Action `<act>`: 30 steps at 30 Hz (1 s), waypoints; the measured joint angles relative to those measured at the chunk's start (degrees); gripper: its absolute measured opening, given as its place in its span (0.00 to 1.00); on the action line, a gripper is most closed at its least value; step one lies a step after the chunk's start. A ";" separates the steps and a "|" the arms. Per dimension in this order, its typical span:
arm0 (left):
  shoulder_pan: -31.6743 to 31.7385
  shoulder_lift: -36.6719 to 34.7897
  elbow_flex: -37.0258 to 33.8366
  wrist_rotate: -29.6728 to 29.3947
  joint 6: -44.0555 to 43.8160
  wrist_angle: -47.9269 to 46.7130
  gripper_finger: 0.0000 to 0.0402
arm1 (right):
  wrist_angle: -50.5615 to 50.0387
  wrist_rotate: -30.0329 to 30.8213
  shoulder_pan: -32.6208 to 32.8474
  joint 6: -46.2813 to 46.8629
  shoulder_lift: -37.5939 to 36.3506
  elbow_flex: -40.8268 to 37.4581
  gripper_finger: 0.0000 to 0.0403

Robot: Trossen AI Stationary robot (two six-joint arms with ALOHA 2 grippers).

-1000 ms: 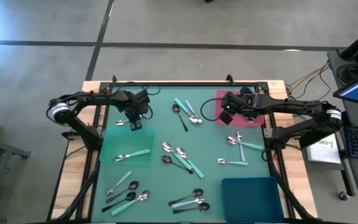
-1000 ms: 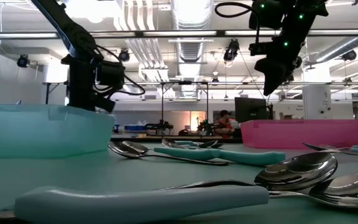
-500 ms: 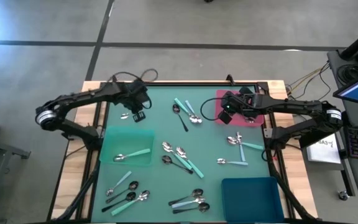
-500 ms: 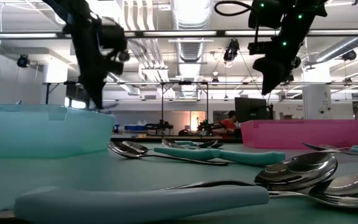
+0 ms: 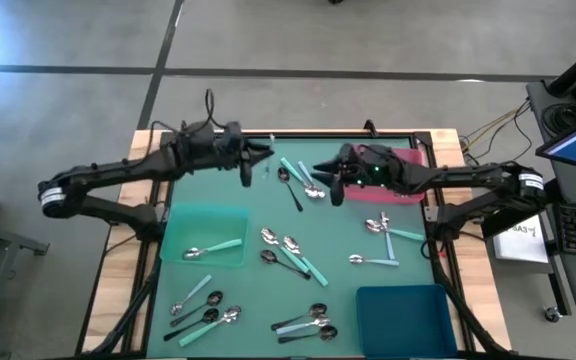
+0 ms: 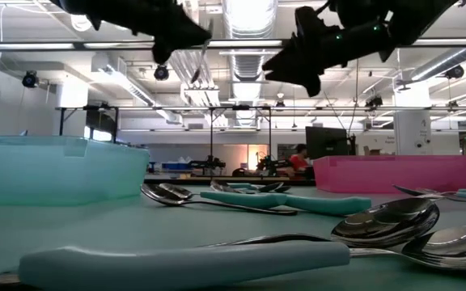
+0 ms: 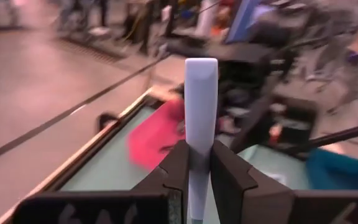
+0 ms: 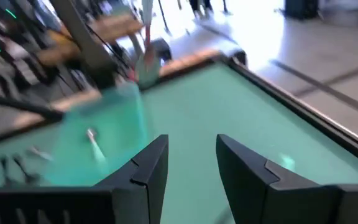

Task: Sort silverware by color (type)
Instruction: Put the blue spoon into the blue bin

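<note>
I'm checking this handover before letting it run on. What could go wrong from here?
The left gripper pinches the pale blue spoon near one end only, so it could swivel or slip. The right gripper, open, is close to the left one over the table's far side; they might bump. A dropped spoon could land among unsorted spoons.

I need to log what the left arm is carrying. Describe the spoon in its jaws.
The pale blue spoon is clamped between the left gripper's jaws, its flat, square-ended handle sticking out past them. Its bowl is hidden. It is held in the air above the table's far edge, touching nothing else, facing the open right gripper.
</note>
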 joint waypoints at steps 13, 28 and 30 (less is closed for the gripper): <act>-7.48 9.83 -0.27 -2.32 -0.41 16.10 0.06 | 8.22 -16.22 0.00 4.19 6.41 3.05 0.32; -8.26 15.90 -0.31 -0.56 -2.87 24.31 0.06 | 10.57 -16.22 0.00 1.63 5.78 3.12 0.42; -8.26 16.48 -0.32 -0.56 -2.88 25.19 0.06 | 10.59 -16.22 0.00 1.63 5.78 3.12 0.45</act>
